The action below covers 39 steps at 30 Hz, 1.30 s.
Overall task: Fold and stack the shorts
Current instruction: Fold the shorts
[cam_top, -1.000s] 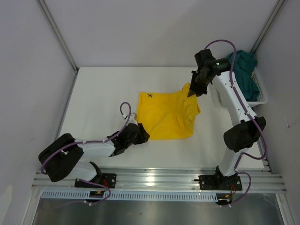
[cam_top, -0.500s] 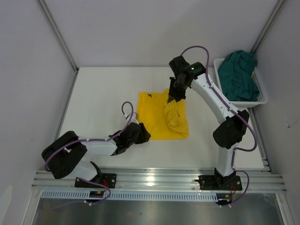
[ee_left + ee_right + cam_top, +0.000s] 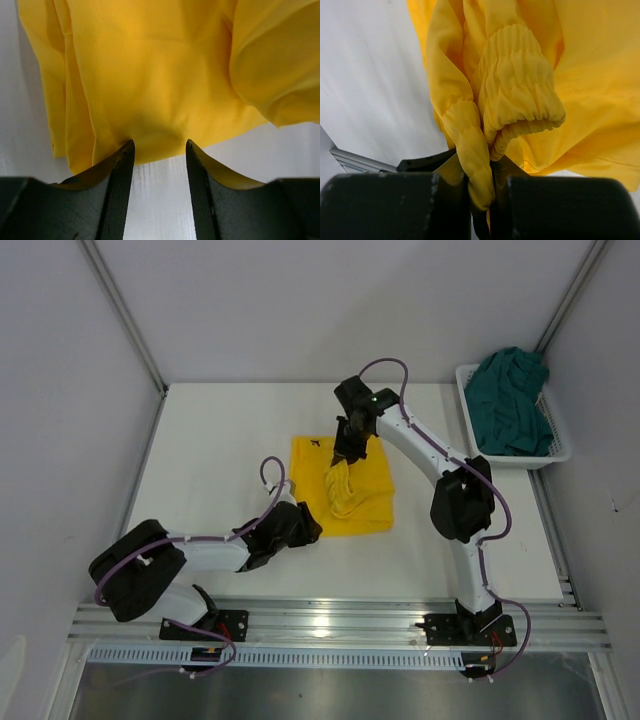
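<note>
Yellow shorts [image 3: 368,502] are being held by the bunched waistband in the tightly pinched right gripper [image 3: 343,462], the fold hanging straight below it over the half lying flat, whose near hem is being faced by the half-open, empty left gripper [image 3: 311,530].

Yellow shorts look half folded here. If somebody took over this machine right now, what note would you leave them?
Right gripper: shut on the elastic waistband of the yellow shorts, holding it raised above the middle of the garment.
Left gripper: open, tips at the shorts' near hem on the table.
Teal shorts: bunched, unfolded, in the white basket at far right.
Done: first fold of the yellow pair begun, not laid down.
Left: finish folding it, fetch and fold the teal pair, stack both.
</note>
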Each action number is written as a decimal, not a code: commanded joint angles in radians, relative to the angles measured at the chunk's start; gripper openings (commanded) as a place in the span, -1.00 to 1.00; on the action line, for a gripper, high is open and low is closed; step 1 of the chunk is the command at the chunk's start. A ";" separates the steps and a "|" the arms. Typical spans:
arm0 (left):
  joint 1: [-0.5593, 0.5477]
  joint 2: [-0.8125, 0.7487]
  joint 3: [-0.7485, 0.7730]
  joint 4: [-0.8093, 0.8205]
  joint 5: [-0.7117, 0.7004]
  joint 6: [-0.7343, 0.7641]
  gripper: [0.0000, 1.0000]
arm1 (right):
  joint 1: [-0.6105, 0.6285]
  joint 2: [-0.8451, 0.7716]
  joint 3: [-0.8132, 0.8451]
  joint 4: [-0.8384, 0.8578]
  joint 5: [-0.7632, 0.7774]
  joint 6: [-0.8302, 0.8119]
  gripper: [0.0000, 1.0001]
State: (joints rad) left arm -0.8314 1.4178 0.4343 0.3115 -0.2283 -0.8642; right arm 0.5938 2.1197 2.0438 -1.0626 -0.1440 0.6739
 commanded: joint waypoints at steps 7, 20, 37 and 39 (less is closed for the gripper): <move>-0.018 -0.265 -0.012 -0.169 0.003 0.014 0.40 | 0.008 0.052 -0.040 0.145 -0.008 0.035 -1.00; -0.015 -0.586 0.056 -0.537 -0.120 0.031 0.68 | 0.052 0.051 -0.204 0.505 -0.147 0.190 -0.39; -0.011 -0.616 0.076 -0.565 -0.151 0.050 0.68 | 0.040 -0.095 -0.407 0.895 -0.324 0.145 0.89; -0.002 -0.599 0.084 -0.557 -0.149 0.066 0.69 | 0.014 -0.128 -0.459 0.964 -0.341 0.147 0.85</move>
State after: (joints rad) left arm -0.8413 0.8150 0.4675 -0.2527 -0.3492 -0.8421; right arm 0.6422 2.0830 1.6375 -0.2306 -0.4362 0.8192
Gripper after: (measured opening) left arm 0.843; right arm 0.934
